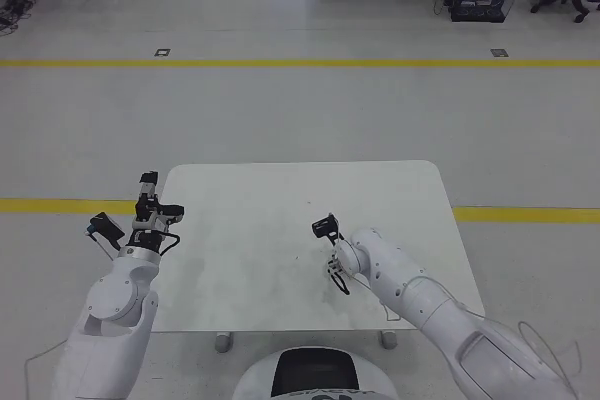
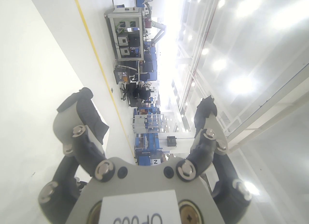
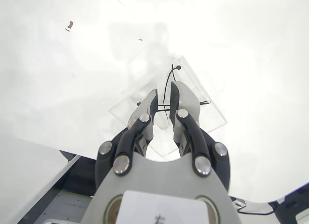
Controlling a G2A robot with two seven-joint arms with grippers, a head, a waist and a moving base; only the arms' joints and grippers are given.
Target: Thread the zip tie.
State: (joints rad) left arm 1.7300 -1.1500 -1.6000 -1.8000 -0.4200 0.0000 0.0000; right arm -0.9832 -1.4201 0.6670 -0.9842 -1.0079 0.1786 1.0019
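A thin black zip tie (image 3: 165, 89) lies on a clear acrylic plate (image 3: 210, 116) on the white table (image 1: 260, 200). Its small square head (image 3: 178, 67) sits beyond the fingertips. A second black strand (image 3: 204, 102) crosses under the fingers. My right gripper (image 3: 164, 87) hangs just over the plate, open by a narrow gap, with the tie's strand running between its two pads. From above, the gripper's own cable shows as a dark loop beside the right wrist. My left gripper (image 2: 146, 97) is wide open and holds nothing; it points level and forward at the table's left edge (image 1: 158, 200).
A few small dark scraps (image 3: 70, 25) lie on the table beyond the plate. The table's near edge (image 3: 48, 147) runs close beneath the right wrist. Yellow floor lines (image 1: 300, 63) run past the table.
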